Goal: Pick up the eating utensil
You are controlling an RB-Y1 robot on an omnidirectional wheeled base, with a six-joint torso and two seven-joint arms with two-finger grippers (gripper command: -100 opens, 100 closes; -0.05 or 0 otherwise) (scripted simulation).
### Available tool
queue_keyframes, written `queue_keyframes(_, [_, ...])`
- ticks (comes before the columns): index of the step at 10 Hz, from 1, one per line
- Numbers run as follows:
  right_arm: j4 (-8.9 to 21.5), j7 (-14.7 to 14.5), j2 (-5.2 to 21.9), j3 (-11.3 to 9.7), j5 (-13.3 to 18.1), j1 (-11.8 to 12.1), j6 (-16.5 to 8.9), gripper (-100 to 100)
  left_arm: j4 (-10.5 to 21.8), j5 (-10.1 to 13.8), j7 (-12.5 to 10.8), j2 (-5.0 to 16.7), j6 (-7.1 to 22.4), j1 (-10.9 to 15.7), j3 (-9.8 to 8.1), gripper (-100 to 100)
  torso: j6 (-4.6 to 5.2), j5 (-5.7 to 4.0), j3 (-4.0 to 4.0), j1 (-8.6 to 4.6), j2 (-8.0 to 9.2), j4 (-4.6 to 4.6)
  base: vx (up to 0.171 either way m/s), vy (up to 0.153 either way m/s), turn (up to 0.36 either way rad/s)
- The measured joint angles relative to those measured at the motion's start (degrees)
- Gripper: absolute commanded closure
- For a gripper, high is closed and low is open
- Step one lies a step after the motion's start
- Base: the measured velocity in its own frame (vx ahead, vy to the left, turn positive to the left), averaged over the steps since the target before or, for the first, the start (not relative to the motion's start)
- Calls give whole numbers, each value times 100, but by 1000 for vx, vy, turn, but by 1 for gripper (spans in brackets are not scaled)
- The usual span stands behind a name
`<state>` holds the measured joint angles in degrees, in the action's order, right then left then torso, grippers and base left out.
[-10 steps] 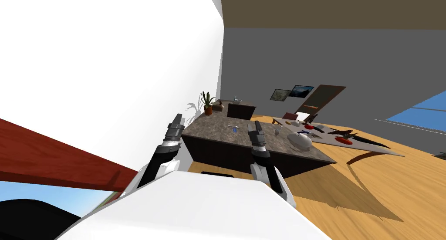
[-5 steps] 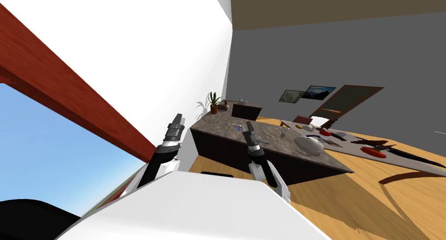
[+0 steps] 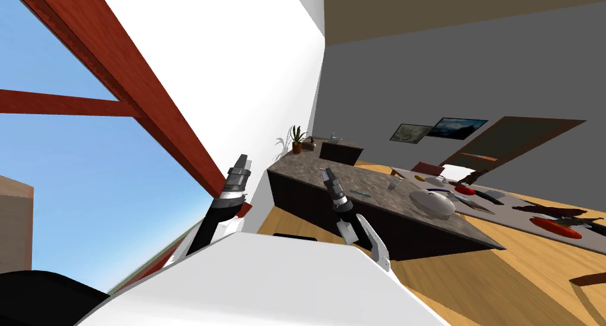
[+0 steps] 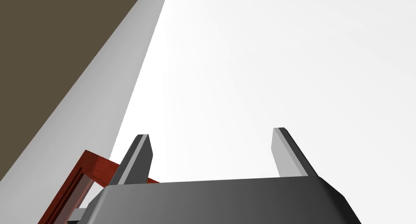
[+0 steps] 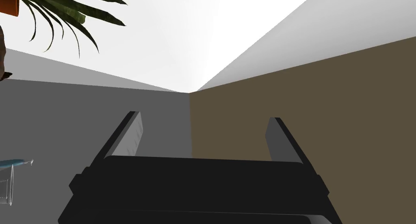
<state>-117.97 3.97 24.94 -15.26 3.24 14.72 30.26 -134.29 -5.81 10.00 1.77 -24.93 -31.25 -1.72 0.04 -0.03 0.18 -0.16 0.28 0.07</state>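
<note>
the eating utensil (image 3: 360, 193), thin and pale blue, lies flat on the dark mottled tabletop (image 3: 402, 215); my right gripper (image 3: 326, 172) hangs at the tabletop's near edge, my left gripper (image 3: 242, 160) off its side, both wide open, empty

My head has swung and rolled over the last second. The window (image 3: 71, 180) with its red-brown frame was then a strip in the lower left corner and now spreads across the left side. With that turn the desk (image 3: 296, 165) has slid to the right and looks more stretched out, and the long table (image 3: 515, 213) beyond it now runs off the right edge. The right claw (image 3: 325, 171) has tipped: a second ago it stood nearly straight, now it leans leftward over the desk's near end. A thin blue utensil (image 3: 360, 192) has come into sight on the desk, just right of that arm.
</note>
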Motion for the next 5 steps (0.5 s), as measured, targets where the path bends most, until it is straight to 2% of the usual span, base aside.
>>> queue_keyframes(5, [558, 60, 753, -534, 206, -400, 303, -100, 0, 0, 0, 0, 0, 1, 0, 0, -3, -2, 1, -6, 2, 0, -88, -8, 188])
